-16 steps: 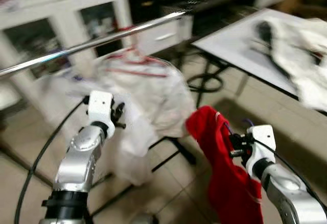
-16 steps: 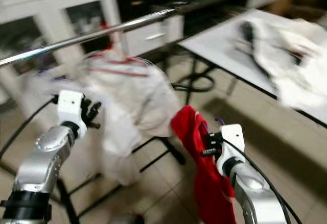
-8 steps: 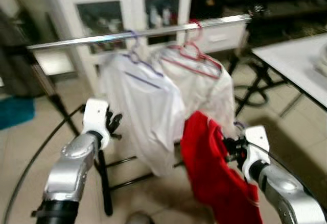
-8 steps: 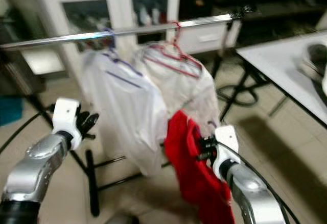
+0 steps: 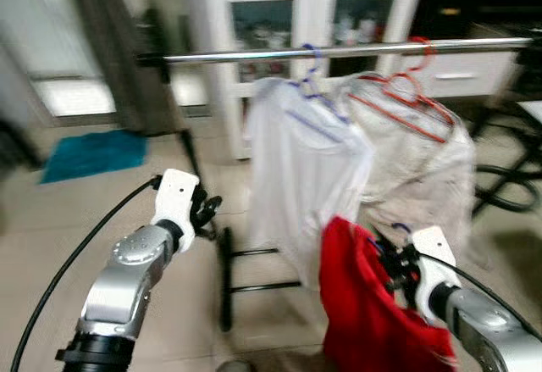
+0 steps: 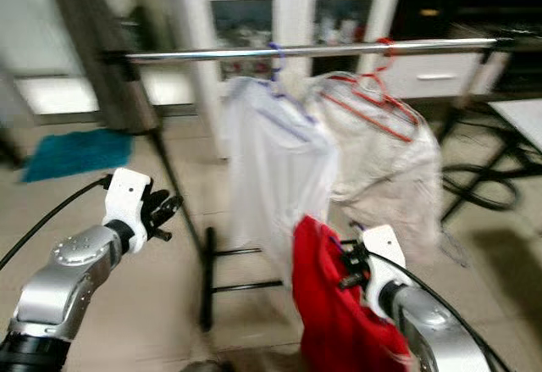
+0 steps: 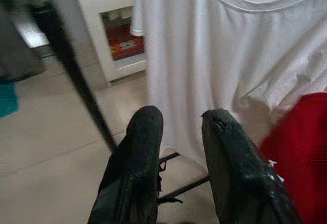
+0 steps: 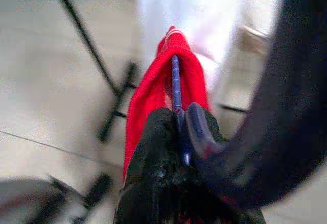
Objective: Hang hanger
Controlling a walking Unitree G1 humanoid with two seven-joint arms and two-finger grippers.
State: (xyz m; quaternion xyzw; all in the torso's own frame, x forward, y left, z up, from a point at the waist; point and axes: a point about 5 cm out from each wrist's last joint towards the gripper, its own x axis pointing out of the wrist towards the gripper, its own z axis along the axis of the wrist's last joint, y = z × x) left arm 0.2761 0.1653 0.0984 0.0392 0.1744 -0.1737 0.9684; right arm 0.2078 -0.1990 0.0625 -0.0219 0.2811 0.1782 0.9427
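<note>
Left of the rack, the left gripper (image 5: 206, 212) hangs at chest height, fingers (image 7: 137, 147) slightly parted and holding nothing. Further right, the rail (image 5: 339, 51) runs level across the view, carrying a white shirt (image 5: 301, 169) and a cream garment (image 5: 423, 173). Lowest and rightmost, the right gripper (image 8: 179, 127) is clamped on a blue hanger (image 8: 175, 83) draped with a red garment (image 5: 364, 304), below and nearer than the rail, so it must rise and go forward. Half a second ago the rail slanted; the view has since turned leftward.
</note>
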